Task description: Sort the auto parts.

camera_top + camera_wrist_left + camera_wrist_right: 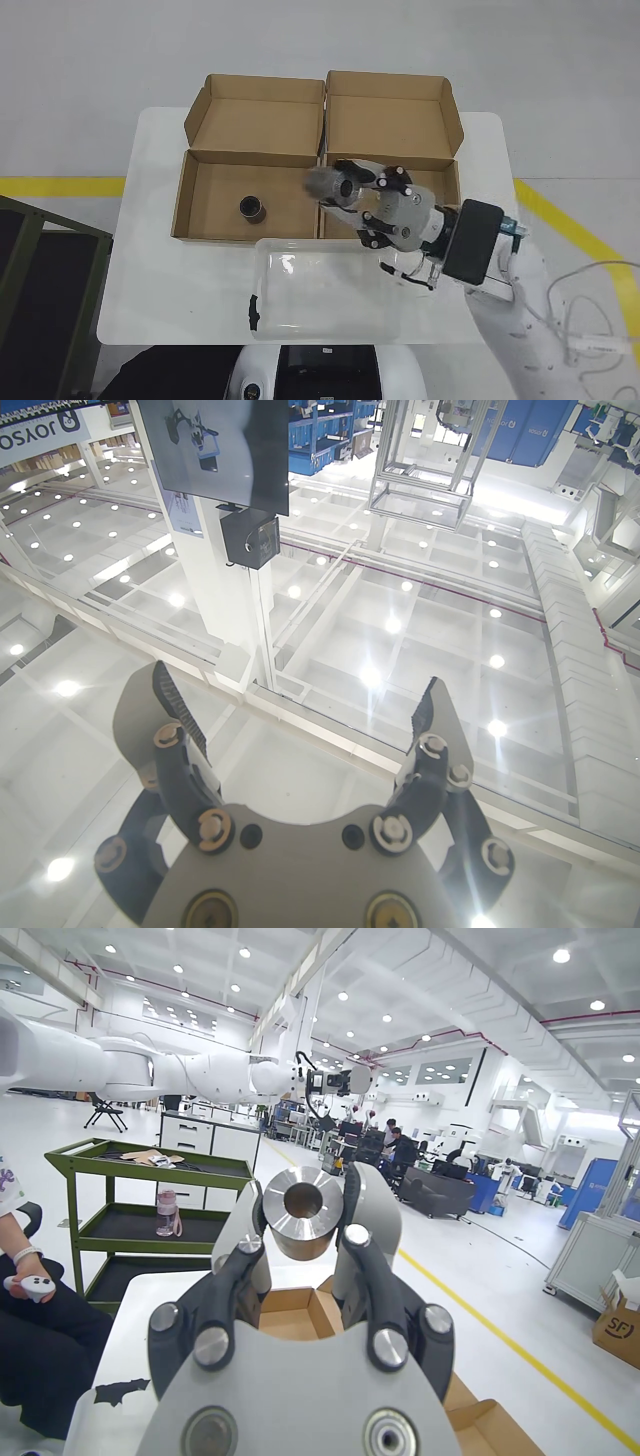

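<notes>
Metal sleeve [300, 1215], silver with a bore through it, is clamped in the right jaws and held up off the surface [150, 260]. Its bored end face is turned back toward the wrist camera. From above I see it hanging roughly over the shared wall between the left cardboard box [210, 195] and the right cardboard box [445, 178], both with their lids folded back. A darker ring-shaped part [253, 208] already lies on the floor of the left box. A clear plastic bin [330, 300] stands on the near side of the boxes.

I judge the step in hand to be carrying this sleeve to its box and setting it down. The held part looks like the same kind of thing as the dark one, so I would take it to the left box, though I can't be sure of the match. To do it well, I want the sleeve fully past the dividing wall before I lower it. I would bring it down close to the cardboard floor and away from the part lying there. It is round and would likely roll if dropped from height.

The right jaws are closed about three quarters of the way, pressing the sleeve's curved wall from both sides. The left jaws are spread wide with nothing between them, pointing up at the ceiling.
</notes>
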{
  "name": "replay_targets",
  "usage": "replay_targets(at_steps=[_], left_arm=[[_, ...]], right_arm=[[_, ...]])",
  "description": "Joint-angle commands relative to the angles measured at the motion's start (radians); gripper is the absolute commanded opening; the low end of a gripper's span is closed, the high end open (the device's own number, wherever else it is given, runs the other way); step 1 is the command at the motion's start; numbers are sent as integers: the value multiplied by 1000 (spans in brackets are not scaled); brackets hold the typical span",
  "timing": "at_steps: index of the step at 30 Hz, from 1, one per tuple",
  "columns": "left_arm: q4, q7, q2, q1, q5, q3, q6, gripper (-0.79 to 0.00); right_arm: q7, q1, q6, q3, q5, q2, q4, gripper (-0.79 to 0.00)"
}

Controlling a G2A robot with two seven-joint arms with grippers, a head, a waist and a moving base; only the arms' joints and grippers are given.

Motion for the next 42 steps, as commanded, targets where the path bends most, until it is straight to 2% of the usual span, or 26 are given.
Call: replay_targets(at_steps=[1,16,28,42], left_arm=[[0,0,0,0,0,0,0,0],[0,0,0,0,0,0,0,0],[0,0,0,0,0,0,0,0],[0,0,0,0,0,0,0,0]], right_arm=[[8,3,5,-4,-7,0,3,-785],[150,104,18,-158,-47,-15,131,-785],[266,220,106,-318,-75,-51,310,-785],[387,294,172,-403,-27,-87,502,-785]])
